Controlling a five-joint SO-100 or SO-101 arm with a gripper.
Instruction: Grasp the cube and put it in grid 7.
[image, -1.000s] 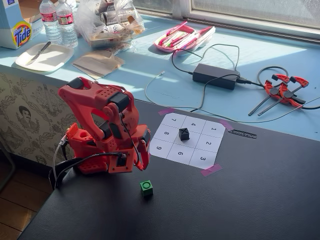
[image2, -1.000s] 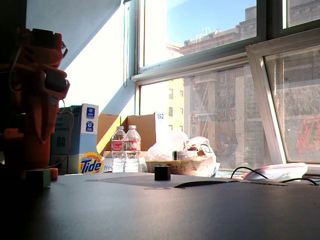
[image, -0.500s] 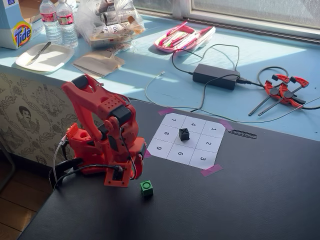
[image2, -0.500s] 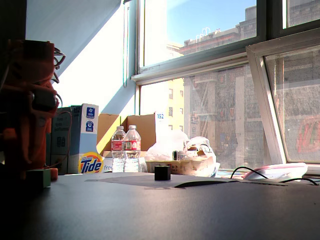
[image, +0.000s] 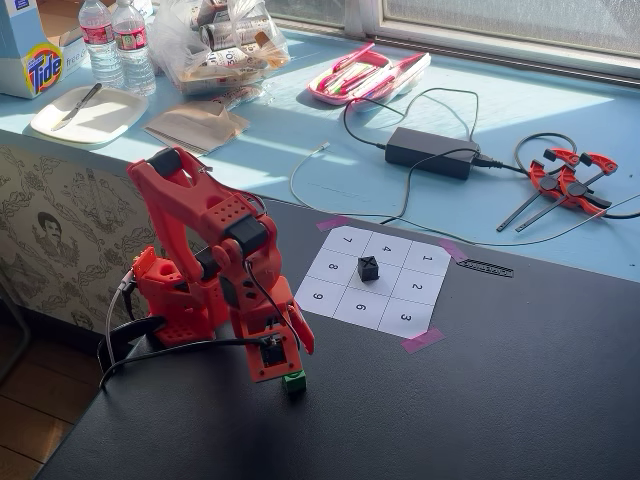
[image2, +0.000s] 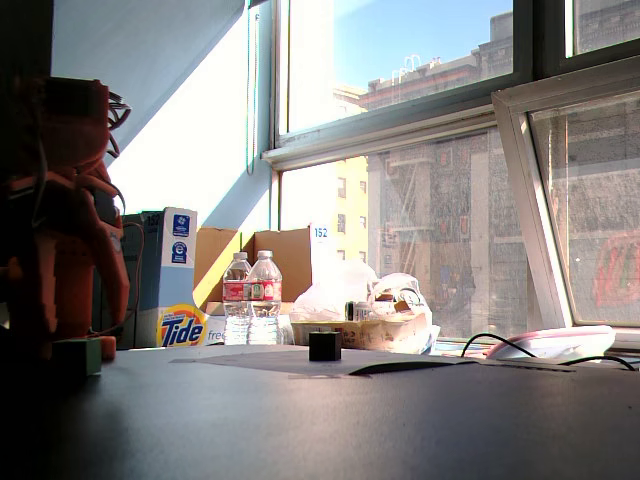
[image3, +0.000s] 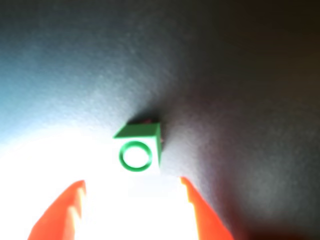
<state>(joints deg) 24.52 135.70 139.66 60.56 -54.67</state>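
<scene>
The green cube (image: 293, 381) sits on the black table, near its left front, well away from the paper grid. In the wrist view the cube (image3: 139, 147) shows a ring mark on its face and lies just ahead of the jaws. In the low fixed view the cube (image2: 78, 356) is at the arm's foot. My orange gripper (image: 292, 362) points down right over it; the gripper (image3: 132, 186) is open, its fingers (image3: 62, 212) either side and not touching the cube. Grid 7 (image: 347, 240) is the far left corner cell and is bare.
A small black cube (image: 368, 268) stands on the grid's middle cell; it also shows in the low fixed view (image2: 324, 345). Pink tape (image: 421, 340) holds the paper. A power brick (image: 431, 152), cables and red clamps (image: 570, 180) lie beyond on the blue surface. The arm's base (image: 170, 300) stands left.
</scene>
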